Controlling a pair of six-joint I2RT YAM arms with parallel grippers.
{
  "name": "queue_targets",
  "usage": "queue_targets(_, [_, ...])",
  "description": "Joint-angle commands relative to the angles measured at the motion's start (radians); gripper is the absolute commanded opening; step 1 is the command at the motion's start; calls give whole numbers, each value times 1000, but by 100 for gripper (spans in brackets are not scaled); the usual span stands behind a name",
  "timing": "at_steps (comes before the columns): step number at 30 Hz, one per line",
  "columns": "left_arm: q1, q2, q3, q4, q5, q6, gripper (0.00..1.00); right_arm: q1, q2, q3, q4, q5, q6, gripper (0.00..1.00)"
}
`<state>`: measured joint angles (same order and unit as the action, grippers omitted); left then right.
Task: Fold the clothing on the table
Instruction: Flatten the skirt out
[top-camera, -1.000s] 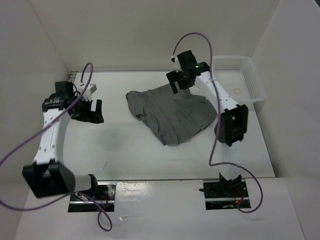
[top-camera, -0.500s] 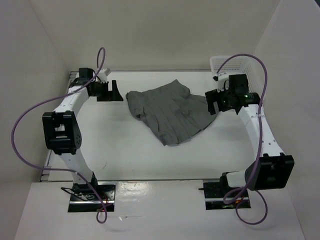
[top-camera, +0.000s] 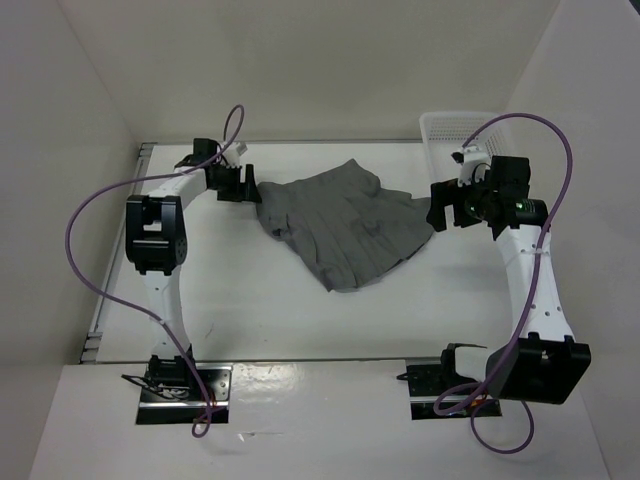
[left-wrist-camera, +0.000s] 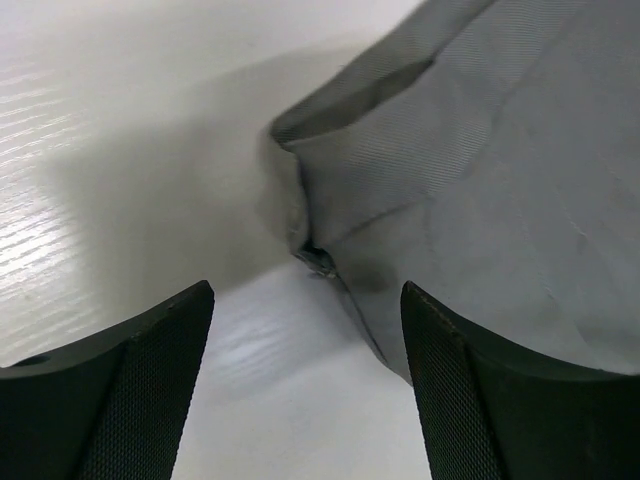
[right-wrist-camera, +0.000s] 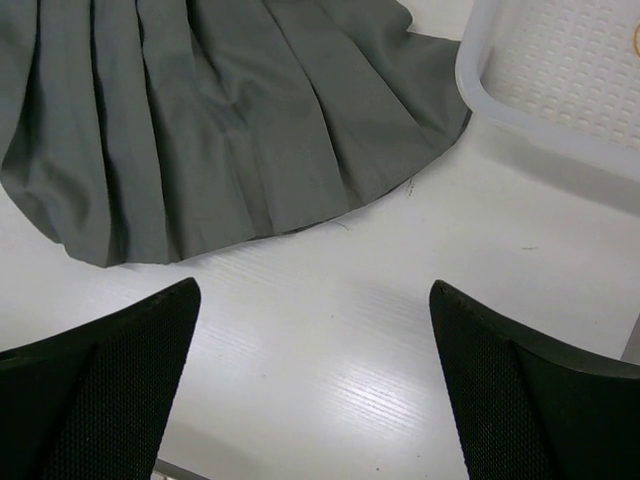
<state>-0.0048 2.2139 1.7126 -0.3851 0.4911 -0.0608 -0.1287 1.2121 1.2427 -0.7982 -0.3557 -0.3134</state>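
L arm on the move, R one stopped! A sec ago the L arm (top-camera: 152, 228) was parked out at the left edge of the big flat white table (top-camera: 260, 310), nowhere near anything. The R arm (top-camera: 530, 290) was reaching over the far side of the plain grey pleated fabric skirt (top-camera: 340, 225). Now the L has swung right in to the skirt's far-left corner. The R has pulled out to the right, beside the white plastic mesh basket (top-camera: 432, 125). Skirt itself hasn't budged: same rumpled fan on the table betw. the two arms, narrow end left, flared hem right & near. No fold made yet. Reads to me like they're lining up on opposite ends for a two-handed pick, so very early in the job.

L jaws: spread apart, nothing gripped. In the wrist view the waistband corner (left-wrist-camera: 315, 250) sits just ahead, betw. the two tips. Cloth runs off past one tip, w/ bare table by the other. Close, but can't tell if touching.

R jaws: wide open, empty, over bare table. Hem edge (right-wrist-camera: 250, 225) lies just beyond them, basket rim off to one side. Near the cloth, not on it.
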Motion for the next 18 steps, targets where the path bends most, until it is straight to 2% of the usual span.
queue_targets(1, [6,19,56,35,-19,-19,82,-8,-13,4,-12,-46,-15,99])
queue_targets(4, [6,42,84,35,-28,-19,81,-17,-3,4,-12,-55,-15,99])
queue_targets(10, [-3,93,137,26,56,-59,78,-17,-3,4,-12,-55,-15,99])
queue_targets(16, [-12,102,137,26,89,-70,67,-17,6,4,-3,-55,-15,99])
queue_targets(18, [-12,102,124,26,98,-70,60,-17,15,17,-3,-66,-15,99])
